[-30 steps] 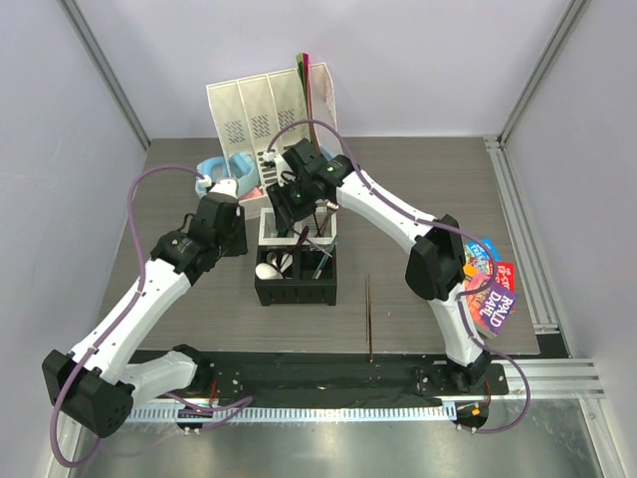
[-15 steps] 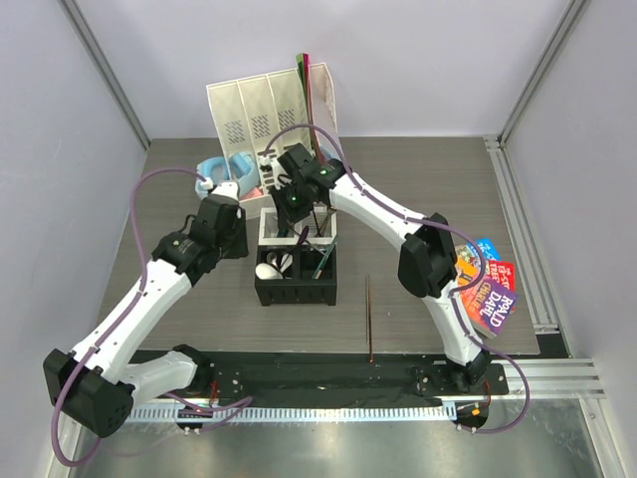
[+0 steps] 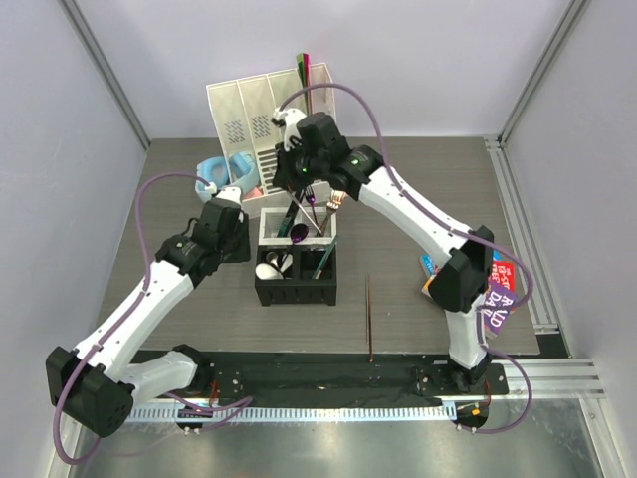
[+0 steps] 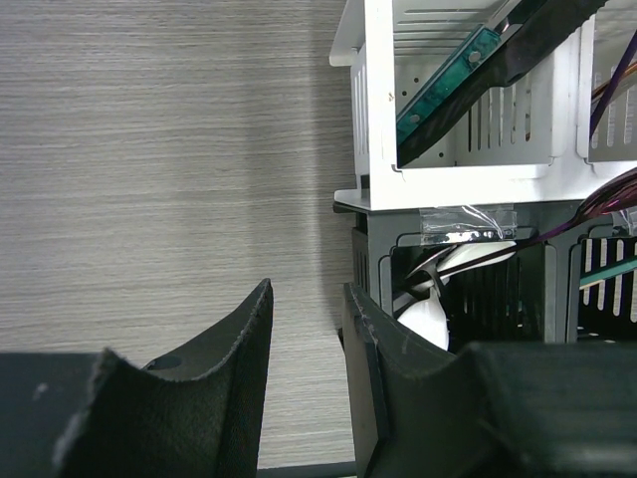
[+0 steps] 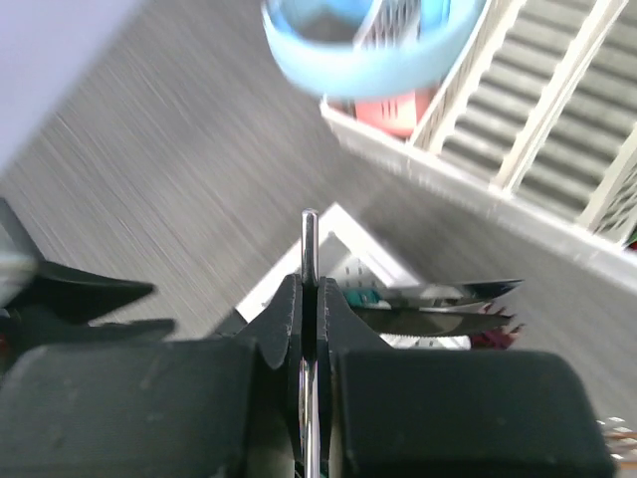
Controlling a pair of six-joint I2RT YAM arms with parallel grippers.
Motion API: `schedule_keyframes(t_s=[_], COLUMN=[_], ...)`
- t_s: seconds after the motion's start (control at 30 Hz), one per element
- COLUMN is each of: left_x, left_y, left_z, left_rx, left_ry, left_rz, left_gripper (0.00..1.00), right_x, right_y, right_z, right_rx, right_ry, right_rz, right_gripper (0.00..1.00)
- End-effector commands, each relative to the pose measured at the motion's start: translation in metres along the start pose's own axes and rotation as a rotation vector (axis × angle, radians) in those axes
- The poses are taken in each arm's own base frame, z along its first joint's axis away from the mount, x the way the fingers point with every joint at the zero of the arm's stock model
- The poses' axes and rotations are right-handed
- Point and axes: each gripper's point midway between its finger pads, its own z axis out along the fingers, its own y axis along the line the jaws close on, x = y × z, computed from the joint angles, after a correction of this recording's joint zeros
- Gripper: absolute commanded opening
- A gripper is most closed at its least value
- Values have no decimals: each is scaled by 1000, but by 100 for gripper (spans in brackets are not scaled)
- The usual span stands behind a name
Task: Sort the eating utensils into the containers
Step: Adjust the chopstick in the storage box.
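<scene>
The four-cell caddy (image 3: 297, 261) stands mid-table with two white cells at the back and two black at the front. It holds white soup spoons (image 3: 269, 269), a purple piece (image 3: 299, 233) and dark cutlery. My right gripper (image 3: 307, 187) hovers above the white cells, shut on a thin metal utensil handle (image 5: 310, 249). The caddy's white corner (image 5: 343, 231) lies below it. My left gripper (image 4: 307, 311) is open and empty, held well above the table, just left of the caddy. A white spoon (image 4: 438, 321) shows through the slots. Brown chopsticks (image 3: 369, 319) lie on the table.
The tall white file organiser (image 3: 249, 110) stands at the back, with blue headphones (image 3: 221, 171) to its left. They also show in the right wrist view (image 5: 368, 50). A colourful book (image 3: 498, 289) lies at the right, under the right arm.
My right gripper has risen and moved back from low over the caddy, and its arm has swung outward to the right. The left arm has barely moved.
</scene>
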Motion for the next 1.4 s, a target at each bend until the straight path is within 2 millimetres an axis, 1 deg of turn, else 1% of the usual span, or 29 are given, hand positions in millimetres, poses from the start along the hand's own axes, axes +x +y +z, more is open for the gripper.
schedule_keyframes(t_s=[0.0,0.07,0.1,0.13,0.17,0.2,0.23,0.27,0.3,0.33,0.37,0.4,0.43,0.5,0.53,0.57,0.6,0.63,0.7,0.73,0.8,0.83,0.9,0.93,0.97,1.03,1.07,1.2,1.37], left_x=[-6,-5,-4,-3,-4,-4,-5,-5,-5,-5,-7,-5,-3,-2,-1,-1,-2,-2,-3,-3,-1,-3,1,1,4,5,5,-3,-3], left_y=[-6,-7,-7,-7,-8,-8,-7,-7,-8,-7,-9,-12,-13,-16,-17,-19,-20,-21,-22,-24,-24,-26,-28,-29,-31,-33,-33,-34,-35], left_z=[2,1,1,1,0,0,-1,-1,-2,-2,-1,-1,0,1,1,2,2,2,1,2,2,2,4,5,7,7,8,4,3], left_rx=[33,41,40,43,47,49,48,48,50,50,60,76,79,96,100,110,114,121,132,142,149,161,175,182,192,201,203,214,226], left_ry=[-28,-28,-25,-24,-26,-27,-32,-33,-36,-39,-49,-45,-40,-34,-31,-29,-35,-36,-48,-52,-64,-72,-64,-63,-50,-48,-48,-79,-88], left_rz=[-26,-25,-25,-24,-26,-28,-27,-28,-29,-35,-42,-46,-52,-62,-65,-64,-65,-63,-62,-61,-63,-65,-59,-54,-51,-44,-36,-14,5], left_gripper=[35,35,35,35,35,35,35,35,35,35,35,35,35,35,35,35,34,34,34,34,34,34,34,34,34,34,34,33,33], right_x=[-80,-79,-94,-79,-79,-90,-71,-73,-73,-54,-50,-55,-40,-44,-34,-32,-39,-22,-21,-8,-8,5,6,20,16,25,23,49,63], right_y=[17,16,19,15,17,22,17,23,26,23,25,30,28,35,34,35,38,33,32,26,25,18,16,10,11,9,11,3,0], right_z=[-55,-70,-79,-83,-89,-97,-89,-100,-101,-90,-91,-95,-88,-93,-88,-91,-103,-99,-108,-106,-114,-107,-109,-98,-102,-92,-96,-84,-76], right_rx=[-9,3,-7,-2,-15,-42,-43,-74,-96,-103,-120,-156,-165,-209,-217,-227,-245,-236,-231,-211,-208,-190,-190,-179,-189,-205,-222,-219,-234], right_ry=[-300,-349,-437,-441,-477,-560,-544,-574,-602,-571,-578,-631,-623,-675,-665,-678,-738,-725,-785,-780,-840,-830,-883,-866,-910,-900,-926,-922,-946], right_rz=[-15,-3,-4,3,10,9,23,31,24,28,21,23,30,30,33,29,18,18,-5,-18,-33,-29,-32,-13,-12,6,20,53,50], right_gripper=[1,1,1,1,1,1,1,1,1,1,1,1,1,1,1,1,1,1,1,1,1,1,1,1,1,1,1,1,1])
